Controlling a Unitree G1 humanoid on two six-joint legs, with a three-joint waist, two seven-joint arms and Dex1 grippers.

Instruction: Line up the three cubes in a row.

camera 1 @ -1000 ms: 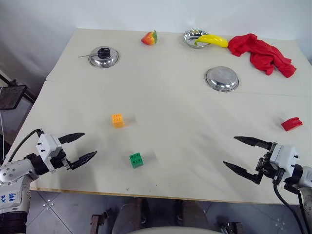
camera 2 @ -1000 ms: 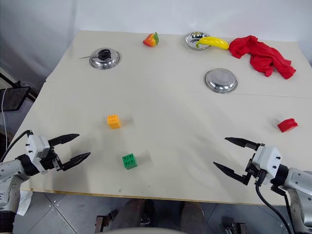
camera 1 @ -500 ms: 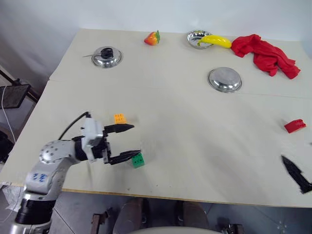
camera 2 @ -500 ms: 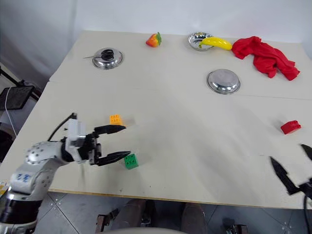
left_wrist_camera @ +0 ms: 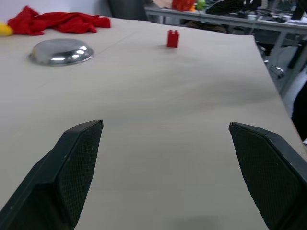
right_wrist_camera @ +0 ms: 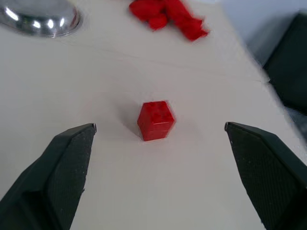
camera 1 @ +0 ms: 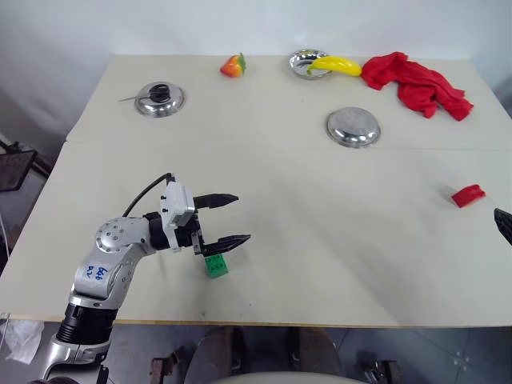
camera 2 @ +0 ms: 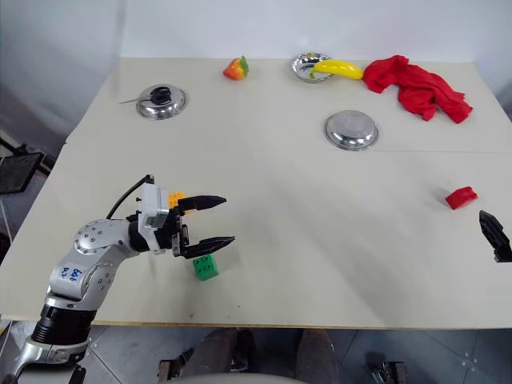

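Nearest the front edge of the worktop (camera 1: 320, 264), over on the left side, sits the green cube (camera 1: 215, 266), studs up. The left gripper (camera 1: 232, 218) hangs right above it, pointing roughly level toward the right, with its two black fingers spread wide and nothing between them. One fingertip is out past the green cube to the right, too high to touch it. The arm comes in from the front left corner, elbow bent. The orange-yellow cube (camera 2: 176, 198) peeks out just behind that gripper's wrist block, mostly hidden by it.

Over at the right edge, the right gripper (right_wrist_camera: 158, 132) is also spread wide and holding nothing. From its wrist camera the red cube (right_wrist_camera: 156, 120) stands on the worktop straight ahead, lined up with the gap between the fingers but a bit beyond the tips, not touching. In the head view that red cube sits near the right edge, well apart from the other two.

Further back, right of middle, there's a steel bowl (camera 1: 353, 127) that looks turned upside down. Toward the back left is a pan lid (camera 1: 159, 99) with a black knob. Along the back edge: a toy strawberry (camera 1: 233, 65), then a small steel bowl (camera 1: 304, 62) with a banana (camera 1: 336, 65) lying across its rim, then a red cloth (camera 1: 414, 83) bunched near the back right corner.
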